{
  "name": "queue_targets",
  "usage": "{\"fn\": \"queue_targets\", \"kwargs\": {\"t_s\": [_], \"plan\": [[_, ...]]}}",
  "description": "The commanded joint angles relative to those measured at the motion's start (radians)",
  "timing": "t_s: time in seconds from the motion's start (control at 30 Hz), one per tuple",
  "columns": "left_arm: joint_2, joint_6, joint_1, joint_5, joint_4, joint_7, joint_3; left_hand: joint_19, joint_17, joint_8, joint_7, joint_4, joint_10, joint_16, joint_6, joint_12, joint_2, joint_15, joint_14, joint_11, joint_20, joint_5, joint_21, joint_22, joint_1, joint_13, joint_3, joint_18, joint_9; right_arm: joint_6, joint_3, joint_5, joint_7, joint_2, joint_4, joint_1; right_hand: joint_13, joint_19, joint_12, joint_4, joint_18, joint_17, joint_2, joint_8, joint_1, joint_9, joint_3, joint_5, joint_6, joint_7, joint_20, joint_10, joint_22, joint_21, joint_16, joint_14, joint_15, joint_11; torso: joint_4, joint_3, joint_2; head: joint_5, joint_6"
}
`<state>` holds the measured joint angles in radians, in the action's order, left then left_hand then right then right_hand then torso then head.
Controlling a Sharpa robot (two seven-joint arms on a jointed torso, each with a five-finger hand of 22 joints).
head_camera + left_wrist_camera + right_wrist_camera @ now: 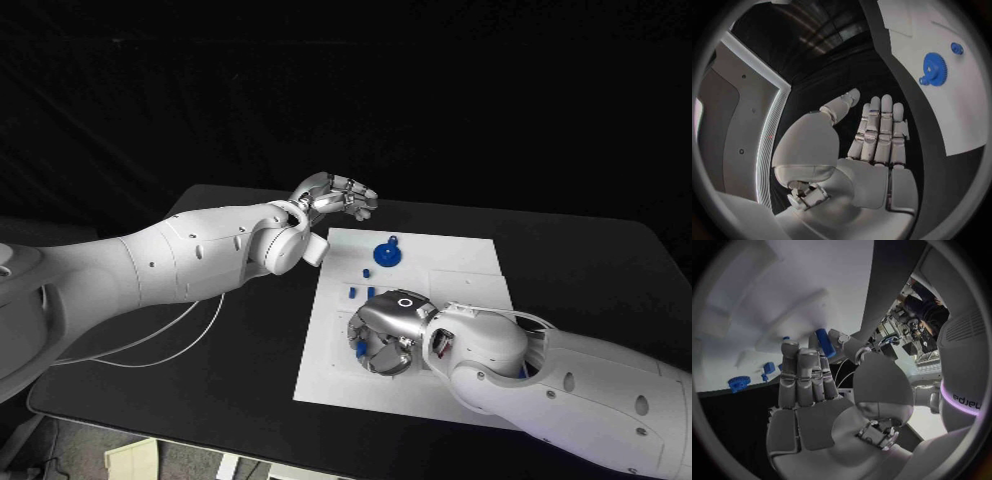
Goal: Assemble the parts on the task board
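Note:
The white task board [433, 300] lies mid-table. A blue gear [387, 252] stands near its far edge, with a small blue piece [368, 270] beside it and two small blue pegs [361, 292] closer in. My right hand [387, 335] hovers palm down over the board's near left part. Its thumb and a finger pinch a blue peg [822, 342]. The gear [737, 384] and another small piece [768, 367] lie beyond the fingers. My left hand [335, 195] hangs above the board's far left corner, fingers straight and holding nothing [879, 135]; the gear [936, 68] lies off to its side.
The black table [231, 340] surrounds the board, with bare room left of it. A thin pale cable [188, 325] runs under my left arm. Shallow raised shapes [469, 285] mark the board's right part.

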<state>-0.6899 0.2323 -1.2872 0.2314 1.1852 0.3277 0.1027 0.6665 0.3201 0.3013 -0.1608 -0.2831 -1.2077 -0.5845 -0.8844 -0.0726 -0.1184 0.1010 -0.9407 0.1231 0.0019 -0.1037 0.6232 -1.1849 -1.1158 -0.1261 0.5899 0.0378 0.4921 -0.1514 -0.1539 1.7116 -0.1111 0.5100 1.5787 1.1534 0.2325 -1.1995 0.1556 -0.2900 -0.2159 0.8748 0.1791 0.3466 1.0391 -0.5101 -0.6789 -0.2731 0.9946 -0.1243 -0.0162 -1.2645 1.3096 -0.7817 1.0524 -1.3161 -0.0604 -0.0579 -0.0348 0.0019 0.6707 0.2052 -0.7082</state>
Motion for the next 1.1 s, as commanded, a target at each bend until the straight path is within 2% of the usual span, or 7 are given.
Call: {"fn": "queue_targets", "kwargs": {"t_s": [0.03,0.2,0.4,0.47,0.83,0.93,1.1], "plan": [[0.001,-0.014,-0.001,-0.005,0.002,0.004,-0.001,-0.001,0.002,0.003,0.001,0.002,0.007,0.007,0.007,0.002,0.001,0.004,-0.004,0.001,0.003,-0.002,-0.005,-0.001,0.003,0.001,-0.004,0.011,-0.002,0.026,-0.006,-0.030,0.027,0.002,0.000,-0.006,-0.001,0.011,-0.012,0.000,-0.046,-0.005,0.005,-0.011,-0.001,0.003,0.023,-0.007,-0.021,-0.007,-0.001,0.023,0.013,0.004,0.004,0.004,0.008,-0.003,-0.0012,0.0011,0.000,0.000,0.000],[0.001,-0.014,-0.001,-0.005,0.001,0.003,-0.001,-0.002,0.003,0.002,0.001,0.001,0.008,0.009,0.008,0.003,-0.001,0.004,-0.003,0.002,0.003,-0.002,-0.006,-0.002,0.002,0.002,-0.004,0.011,-0.002,-0.030,-0.006,-0.048,0.037,0.005,0.000,-0.006,-0.008,0.042,-0.045,0.001,-0.046,-0.016,0.026,-0.044,0.010,0.014,0.069,0.001,-0.080,-0.033,0.009,0.084,0.014,0.016,0.002,0.029,0.031,-0.027,-0.0018,0.0016,0.000,0.001,0.000],[0.000,-0.017,-0.001,-0.005,0.002,0.002,-0.001,-0.002,0.005,0.002,0.000,0.001,0.010,0.010,0.010,0.003,-0.001,0.004,-0.003,0.003,0.003,-0.001,-0.007,-0.002,0.002,0.003,-0.005,0.011,-0.003,-0.071,-0.006,-0.053,0.043,0.011,-0.002,-0.006,-0.023,0.074,-0.063,0.004,-0.046,-0.026,0.047,-0.071,0.021,0.027,0.083,0.011,-0.128,-0.055,0.026,0.141,0.012,0.032,-0.004,0.066,0.052,-0.048,-0.0011,0.0019,0.000,0.000,0.001],[0.000,-0.016,-0.001,-0.005,0.001,0.002,-0.001,-0.002,0.005,0.001,0.000,0.002,0.010,0.011,0.010,0.003,-0.001,0.004,-0.003,0.003,0.003,-0.001,-0.007,-0.002,0.002,0.003,-0.005,0.011,-0.003,-0.083,-0.006,-0.053,0.047,0.015,-0.001,-0.006,-0.034,0.096,-0.069,0.006,-0.043,-0.035,0.054,-0.075,0.026,0.031,0.079,0.013,-0.138,-0.058,0.035,0.167,0.011,0.044,-0.015,0.091,0.062,-0.058,-0.0006,0.0018,0.000,-0.002,0.003],[-0.001,-0.015,-0.001,-0.005,0.001,0.002,-0.001,-0.003,0.007,0.001,-0.001,0.001,0.011,0.013,0.011,0.003,-0.002,0.005,-0.002,0.003,0.003,-0.001,-0.008,-0.003,0.002,0.003,-0.004,0.011,-0.003,-0.175,-0.004,-0.108,0.087,0.068,0.044,-0.005,-0.049,0.113,-0.058,0.011,-0.046,-0.048,0.078,-0.076,0.020,0.036,0.093,0.007,-0.144,-0.060,0.049,0.187,0.015,0.049,-0.009,0.110,0.069,-0.065,-0.0011,0.0012,-0.001,-0.005,0.008],[-0.001,-0.015,-0.001,-0.005,0.000,0.003,-0.001,-0.003,0.007,0.001,-0.001,0.001,0.011,0.013,0.011,0.003,-0.002,0.005,-0.002,0.003,0.003,-0.001,-0.008,-0.003,0.001,0.003,-0.004,0.011,-0.003,-0.191,0.010,-0.150,0.098,0.094,0.067,0.004,-0.052,0.115,-0.053,0.013,-0.046,-0.051,0.082,-0.074,0.012,0.037,0.103,-0.001,-0.144,-0.061,0.052,0.189,0.016,0.049,-0.006,0.113,0.069,-0.065,-0.0018,0.0013,-0.001,-0.010,0.013],[-0.002,-0.014,-0.001,-0.005,-0.003,0.004,-0.001,-0.003,0.008,0.001,-0.001,0.001,0.011,0.013,0.011,0.003,-0.002,0.005,-0.002,0.003,0.003,-0.001,-0.009,-0.003,0.001,0.003,-0.004,0.011,-0.003,-0.180,0.055,-0.258,0.105,0.147,0.091,0.026,-0.054,0.111,-0.038,0.022,-0.046,-0.056,0.071,-0.069,-0.003,0.037,0.119,0.010,-0.138,-0.060,0.051,0.180,0.016,0.046,0.003,0.111,0.066,-0.061,-0.0016,0.0016,-0.001,-0.029,0.026]]}}
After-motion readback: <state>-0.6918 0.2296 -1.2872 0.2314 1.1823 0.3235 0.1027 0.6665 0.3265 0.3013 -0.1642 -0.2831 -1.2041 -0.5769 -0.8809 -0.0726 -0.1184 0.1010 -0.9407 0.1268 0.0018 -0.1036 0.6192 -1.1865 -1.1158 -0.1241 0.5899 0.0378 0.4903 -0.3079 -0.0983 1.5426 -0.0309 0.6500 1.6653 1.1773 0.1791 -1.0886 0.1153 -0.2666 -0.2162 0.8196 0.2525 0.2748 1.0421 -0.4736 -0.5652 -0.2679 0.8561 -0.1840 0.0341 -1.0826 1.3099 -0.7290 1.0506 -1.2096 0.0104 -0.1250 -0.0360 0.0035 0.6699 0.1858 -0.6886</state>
